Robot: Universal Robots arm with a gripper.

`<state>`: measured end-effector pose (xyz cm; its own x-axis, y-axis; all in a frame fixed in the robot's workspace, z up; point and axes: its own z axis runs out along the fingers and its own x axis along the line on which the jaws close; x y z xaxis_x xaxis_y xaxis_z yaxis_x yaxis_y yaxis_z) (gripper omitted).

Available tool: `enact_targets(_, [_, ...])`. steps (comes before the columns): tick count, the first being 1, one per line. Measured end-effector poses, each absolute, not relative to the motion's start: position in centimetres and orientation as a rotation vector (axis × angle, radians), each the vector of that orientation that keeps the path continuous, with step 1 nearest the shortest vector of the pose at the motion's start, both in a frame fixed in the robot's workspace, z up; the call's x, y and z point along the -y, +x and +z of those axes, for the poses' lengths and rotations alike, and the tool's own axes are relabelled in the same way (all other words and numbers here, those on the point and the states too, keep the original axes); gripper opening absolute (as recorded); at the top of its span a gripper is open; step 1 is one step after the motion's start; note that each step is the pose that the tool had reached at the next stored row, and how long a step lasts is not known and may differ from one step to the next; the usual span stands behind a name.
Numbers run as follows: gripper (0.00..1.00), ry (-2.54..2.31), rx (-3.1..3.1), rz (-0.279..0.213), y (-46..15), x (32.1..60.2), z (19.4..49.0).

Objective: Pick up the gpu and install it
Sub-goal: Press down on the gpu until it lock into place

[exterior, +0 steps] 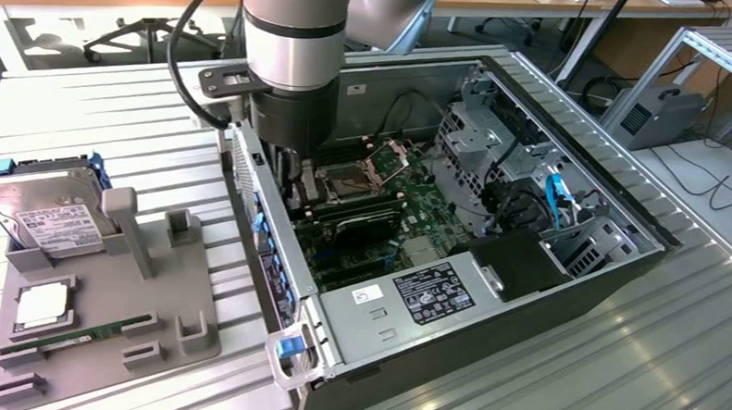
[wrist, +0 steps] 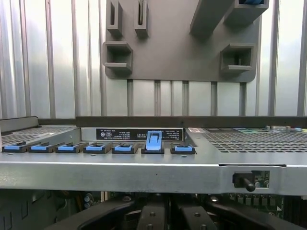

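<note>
Fingers appear as dark blocks set close on either side of a narrow gap, and I cannot tell whether they are pressed onto anything or standing loose. The gripper is reached down inside the open computer case, at the centre-left of the exterior view, close to the case's rear wall and just beside the processor socket.

Just beside the gripper, toward the exterior view's right, a thin dark card lies along the green motherboard below the socket. I take this to be the gpu, sitting at or in its slot. Whether it is fully seated cannot be read from here.

In the wrist view, a row of blue latches runs along the rear edge of the case. One raised latch stands above the rest, directly over the gripper.

Further out, at the exterior view's lower left, the grey fixture tray carries the hard drive, a square chip and the green memory stick. Its upright holder carries no dark card.

By my judgement the pick-up is done and the card is at the motherboard. The final seating, and the locking of the raised latch, seem unfinished or at least unconfirmed.
</note>
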<state>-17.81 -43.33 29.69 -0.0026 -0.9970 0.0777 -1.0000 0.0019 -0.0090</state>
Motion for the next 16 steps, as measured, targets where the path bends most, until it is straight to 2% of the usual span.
enact_targets(16, [0.11, 2.182, 2.185, 0.090, -15.8, 42.6, 28.1])
